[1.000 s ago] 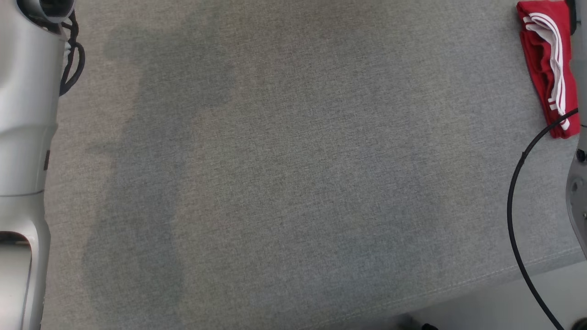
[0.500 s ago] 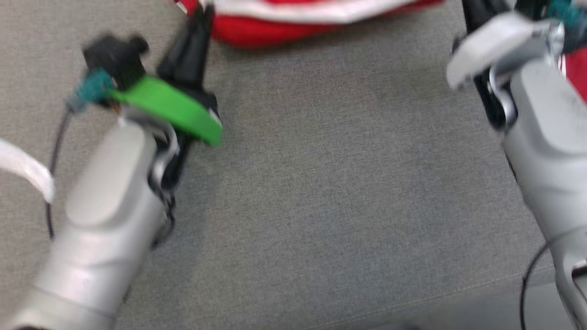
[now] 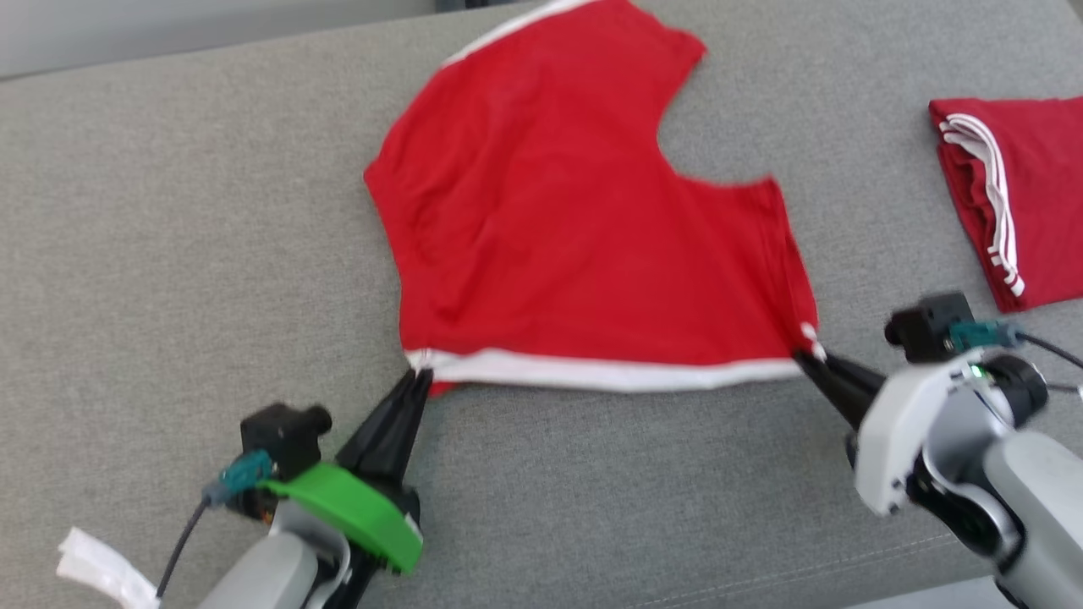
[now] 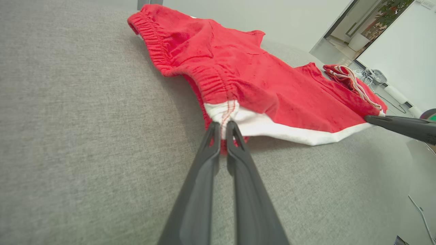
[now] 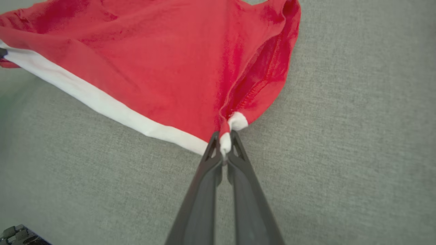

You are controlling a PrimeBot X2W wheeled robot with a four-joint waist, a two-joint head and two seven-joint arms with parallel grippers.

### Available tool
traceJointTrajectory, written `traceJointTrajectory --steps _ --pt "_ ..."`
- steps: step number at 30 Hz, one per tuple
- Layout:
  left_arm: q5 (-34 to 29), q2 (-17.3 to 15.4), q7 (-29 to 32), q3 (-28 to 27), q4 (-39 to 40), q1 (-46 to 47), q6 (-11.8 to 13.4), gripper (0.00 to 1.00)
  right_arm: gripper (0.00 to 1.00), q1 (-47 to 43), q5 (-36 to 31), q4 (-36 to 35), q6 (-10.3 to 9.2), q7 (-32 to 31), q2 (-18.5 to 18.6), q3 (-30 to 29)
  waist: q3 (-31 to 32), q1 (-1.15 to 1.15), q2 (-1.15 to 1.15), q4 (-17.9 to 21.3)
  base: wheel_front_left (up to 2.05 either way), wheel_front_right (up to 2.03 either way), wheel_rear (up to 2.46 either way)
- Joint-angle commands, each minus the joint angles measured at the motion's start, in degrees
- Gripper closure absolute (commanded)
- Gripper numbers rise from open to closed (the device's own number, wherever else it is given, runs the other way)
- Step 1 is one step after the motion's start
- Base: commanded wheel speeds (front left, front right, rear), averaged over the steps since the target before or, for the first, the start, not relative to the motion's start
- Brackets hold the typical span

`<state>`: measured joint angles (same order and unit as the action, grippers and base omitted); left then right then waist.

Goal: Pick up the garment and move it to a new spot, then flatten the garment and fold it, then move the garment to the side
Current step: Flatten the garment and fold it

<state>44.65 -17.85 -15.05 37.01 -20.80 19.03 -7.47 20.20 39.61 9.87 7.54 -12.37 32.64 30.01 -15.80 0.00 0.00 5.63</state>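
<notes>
You have the red garment (image 3: 575, 228) pinned by both ends of its white-trimmed edge on the grey upholstered surface (image 3: 169, 211). Your left gripper (image 3: 420, 378) is clamped on the near-left corner and your right gripper (image 3: 804, 359) on the near-right corner, with the white band drawn almost straight between them. The rest of the garment lies spread across the middle of the surface, reaching toward its far edge. A folded red cloth (image 3: 1024, 203) with white stripes sits well apart at your right.
</notes>
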Motion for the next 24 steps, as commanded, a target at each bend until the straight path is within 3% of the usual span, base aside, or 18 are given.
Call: traceJointTrajectory --steps 1,7,11,15,19,24 --pt "-0.4 -0.9 -0.1 0.4 0.1 -2.0 0.0 1.00 1.00 -2.9 1.3 -2.2 -0.10 -2.2 1.4 -0.9 3.0 0.00 0.00 -0.9 0.00 0.00 0.00" --pt "0.5 -5.0 2.5 1.9 2.8 -8.7 1.7 1.00 1.00 -16.6 4.3 -12.0 -0.12 -13.9 3.0 -10.9 6.9 0.00 0.00 -1.2 0.00 0.00 0.00" --pt "1.1 -7.7 5.9 2.2 7.1 -13.1 4.8 1.00 1.00 -26.0 2.5 -17.8 -0.14 -21.5 -0.5 -21.1 8.2 0.00 0.00 -1.8 0.00 0.00 0.00" --pt "2.2 -9.1 8.1 2.6 13.7 -16.5 6.9 1.00 1.00 -32.1 -2.7 -26.5 -0.14 -27.5 -6.5 -30.0 8.4 0.00 0.00 -2.1 0.00 0.00 0.00" --pt "3.8 -8.0 8.3 2.6 17.4 -16.1 5.5 1.00 1.00 -30.0 -7.9 -31.8 -0.12 -27.3 -10.4 -32.4 8.1 0.00 0.00 -3.1 0.00 0.00 0.00" --pt "2.9 -5.6 8.9 2.5 16.2 -8.9 3.9 1.00 1.00 -22.2 -12.6 -30.1 -0.10 -25.8 -11.2 -29.9 7.2 0.00 0.00 -4.4 0.00 0.00 0.00"
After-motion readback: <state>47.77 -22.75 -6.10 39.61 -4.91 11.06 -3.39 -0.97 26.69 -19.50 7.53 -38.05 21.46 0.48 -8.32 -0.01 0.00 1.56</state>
